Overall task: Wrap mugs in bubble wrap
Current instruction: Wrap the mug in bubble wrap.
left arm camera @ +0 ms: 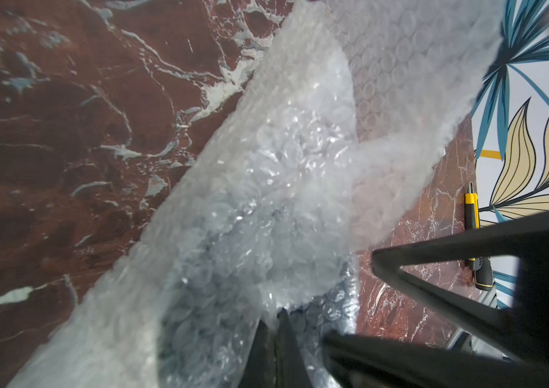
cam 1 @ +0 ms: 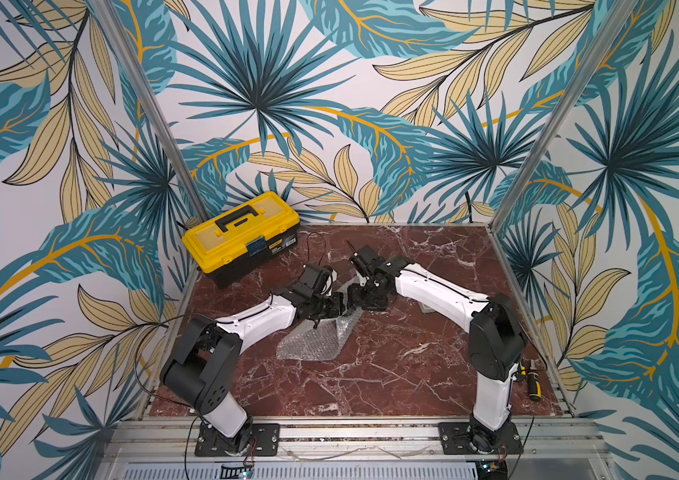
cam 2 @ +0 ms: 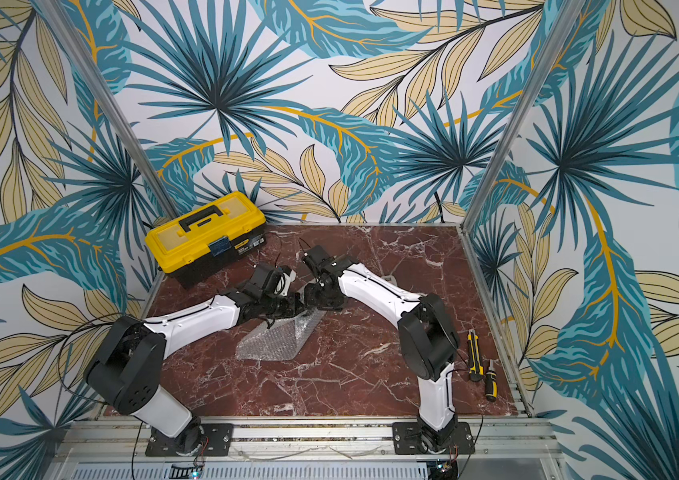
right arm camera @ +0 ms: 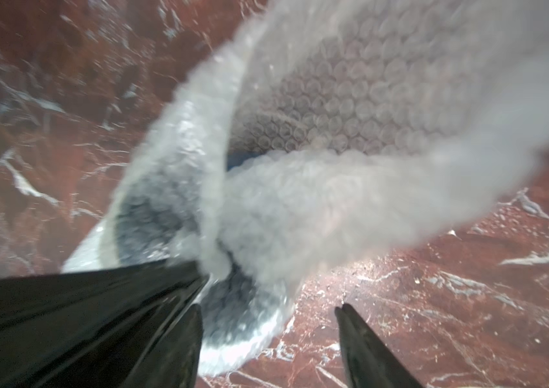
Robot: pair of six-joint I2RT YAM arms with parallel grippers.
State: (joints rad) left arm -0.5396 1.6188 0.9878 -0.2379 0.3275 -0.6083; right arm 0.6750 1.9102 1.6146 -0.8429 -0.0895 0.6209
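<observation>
The bubble wrap, clear, whitish and dotted with small air bubbles, is bunched around the mug at its far end. Its loose near part lies spread on the worktop. The dark navy mug shows only as a shadow through the layers and one small bare blue patch.

Around me the walls carry tropical wallpaper: teal palm fronds and tan leaves on white (gold stems too). Slanting aluminium posts frame my worktop, red-brown marble veined white, with an aluminium rail along its near edge.
</observation>
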